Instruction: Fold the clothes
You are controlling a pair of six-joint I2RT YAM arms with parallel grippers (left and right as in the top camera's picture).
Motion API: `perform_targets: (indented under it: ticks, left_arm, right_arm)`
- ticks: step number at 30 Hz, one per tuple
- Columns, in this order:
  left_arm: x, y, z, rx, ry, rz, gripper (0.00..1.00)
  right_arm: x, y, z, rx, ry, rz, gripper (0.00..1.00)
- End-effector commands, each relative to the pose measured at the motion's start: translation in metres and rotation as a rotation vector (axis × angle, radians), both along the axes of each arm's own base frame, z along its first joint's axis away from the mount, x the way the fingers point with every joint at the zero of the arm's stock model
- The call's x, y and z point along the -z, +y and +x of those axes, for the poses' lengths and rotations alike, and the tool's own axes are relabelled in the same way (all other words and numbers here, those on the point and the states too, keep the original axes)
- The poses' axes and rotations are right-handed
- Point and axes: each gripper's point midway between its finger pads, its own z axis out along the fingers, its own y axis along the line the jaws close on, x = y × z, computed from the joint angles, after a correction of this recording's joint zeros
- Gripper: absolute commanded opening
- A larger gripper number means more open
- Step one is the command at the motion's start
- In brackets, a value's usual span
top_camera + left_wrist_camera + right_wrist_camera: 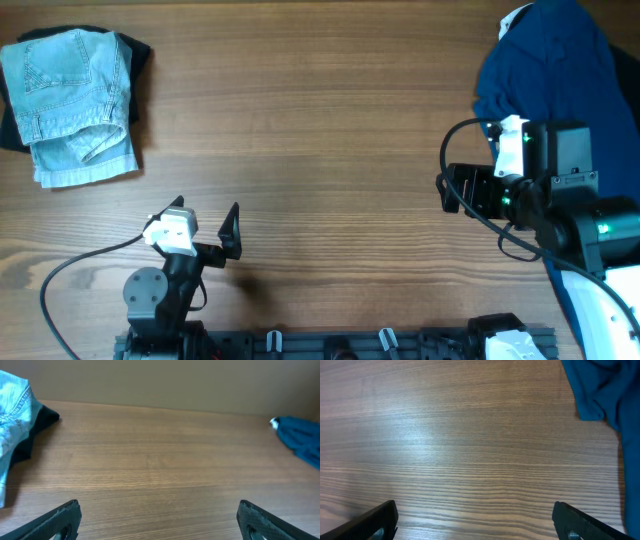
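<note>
Jaws of left gripper (pixel 160 521) and right gripper (pixel 475 522) spread, empty; right should pinch the dark blue shirt (pixel 550 70) low at its nearest, seemingly crumpled, edge.

wooden table (pixel 330 120) | far left: pale denim (pixel 75 100) over black piece (pixel 137 52) | far right: dark blue shirt (pixel 560 70)
</note>
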Motion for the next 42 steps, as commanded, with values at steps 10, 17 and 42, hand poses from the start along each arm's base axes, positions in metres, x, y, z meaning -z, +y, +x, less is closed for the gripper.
perform_targets:
  ticks: [10, 17, 42]
  left_arm:
    - [-0.049, -0.006, -0.003, -0.009, 0.206, -0.142, 1.00]
    - [-0.062, -0.029, 0.026, 0.096, 0.566, -0.198, 1.00]
    - [-0.020, -0.113, 0.037, 0.323, 0.762, -0.102, 1.00]
  right_arm:
    - [-0.028, 0.003, -0.009, -0.075, -0.117, -0.009, 1.00]
    - [-0.068, 0.002, -0.005, -0.080, -0.180, -0.016, 1.00]
    - [-0.020, -0.150, 0.024, 0.738, 0.257, -0.014, 1.00]
